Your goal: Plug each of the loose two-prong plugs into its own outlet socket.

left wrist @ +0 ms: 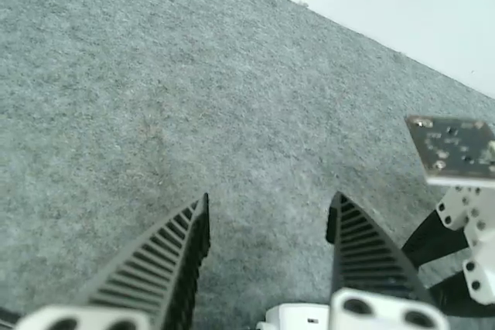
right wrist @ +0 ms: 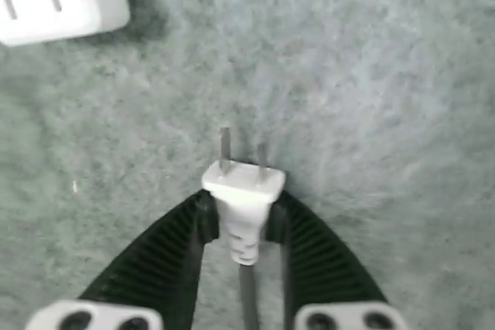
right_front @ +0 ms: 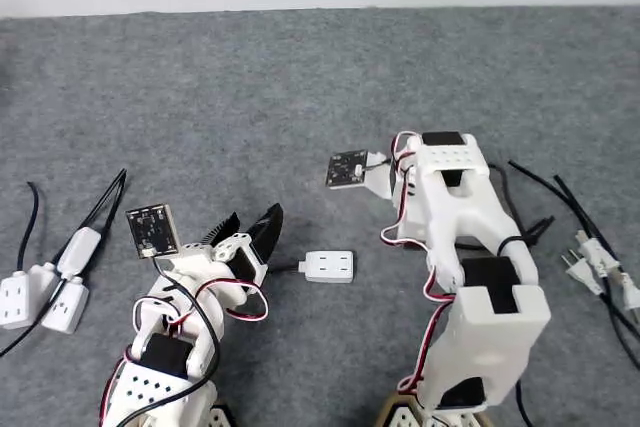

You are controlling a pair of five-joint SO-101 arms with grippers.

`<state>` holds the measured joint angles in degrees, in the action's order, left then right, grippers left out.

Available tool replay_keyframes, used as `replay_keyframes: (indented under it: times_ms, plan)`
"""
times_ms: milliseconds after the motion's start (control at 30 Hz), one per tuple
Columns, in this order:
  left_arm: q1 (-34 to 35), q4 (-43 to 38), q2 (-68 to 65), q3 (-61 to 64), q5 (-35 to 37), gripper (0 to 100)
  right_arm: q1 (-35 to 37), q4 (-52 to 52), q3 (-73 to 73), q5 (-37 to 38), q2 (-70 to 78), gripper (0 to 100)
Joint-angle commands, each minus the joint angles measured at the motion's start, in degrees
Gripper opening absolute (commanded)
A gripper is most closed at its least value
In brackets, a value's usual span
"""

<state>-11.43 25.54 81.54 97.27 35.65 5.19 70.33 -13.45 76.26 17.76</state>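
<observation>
Left gripper (right_front: 255, 217) gapes w/ nothing in it, just left of socket block (right_front: 328, 266) at centre. Right gripper (right wrist: 242, 205) clenched on white plug (right wrist: 242, 185), near block, not yet in. Spare plugs (right_front: 600, 265) loose at right edge; most work left, I reckon.

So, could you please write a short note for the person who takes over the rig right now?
Left gripper: open, holding nothing, next to the white socket block.
Right gripper: shut on a two-prong plug, with the prongs free; the socket block is ahead and off to one side.
Done: one plug is gripped.
Left: insert it, then handle the loose plugs on the right arm's side. The white connectors at the far left are unclear.
</observation>
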Motion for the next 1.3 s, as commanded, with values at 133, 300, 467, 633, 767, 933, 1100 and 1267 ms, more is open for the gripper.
replay_keyframes:
  times_ms: [133,300,467,633,767,933,1100,1267]
  plan:
    - [-0.4,-1.0,0.4,-0.5,-0.4,23,-0.6,-1.9,-0.3,-1.0,-1.1,17.5]
    - [-0.4,-1.0,0.4,-0.5,-0.4,23,-0.5,-2.0,-0.3,-1.0,-0.7,17.5]
    - [-0.4,-1.1,0.4,-0.5,-0.4,23,0.7,-6.4,-1.5,-1.1,-0.6,17.3]
    - [-0.4,-1.1,0.4,-0.5,-0.4,23,2.5,-9.2,-4.1,-1.1,-0.7,13.8]
    - [-0.4,-1.1,0.4,-0.5,-0.4,23,2.5,-9.3,-4.1,-0.8,-0.7,0.8]
    - [-0.4,-1.1,0.5,-0.5,-0.4,23,2.6,-7.4,-4.2,-1.0,-1.3,0.9]
    - [-5.2,-3.6,0.7,-0.5,0.9,23,4.2,4.6,-1.2,-1.8,-7.3,0.9]
    - [-12.4,-10.8,0.7,-0.5,6.2,23,6.8,12.1,-1.2,-8.4,-18.9,0.9]
